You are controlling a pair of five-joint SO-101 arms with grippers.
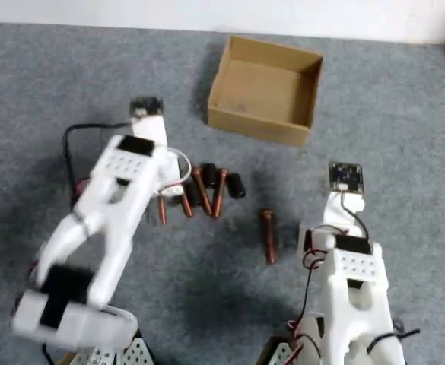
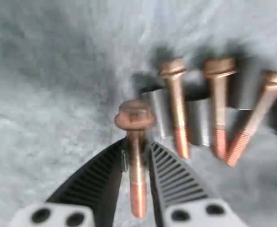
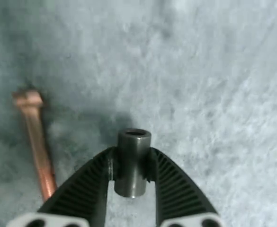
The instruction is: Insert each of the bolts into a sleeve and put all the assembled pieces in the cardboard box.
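My left gripper (image 2: 136, 147) is shut on the shank of a copper bolt (image 2: 134, 118), held just above the carpet. Beside it lie three more bolts (image 2: 177, 109) across dark sleeves (image 2: 198, 124). In the high view this cluster of bolts (image 1: 202, 190) and sleeves (image 1: 236, 185) sits in the middle of the carpet, with the left gripper (image 1: 163, 204) at its left end. My right gripper (image 3: 131, 155) is shut on an upright dark sleeve (image 3: 132, 172). A single bolt (image 3: 35, 142) lies on the carpet beside it, seen in the high view as the lone bolt (image 1: 268, 236).
The open cardboard box (image 1: 264, 122) stands at the back of the grey carpet (image 1: 74, 144), beyond the cluster. Cables trail from the left arm. Bare carpet lies between the lone bolt and the box.
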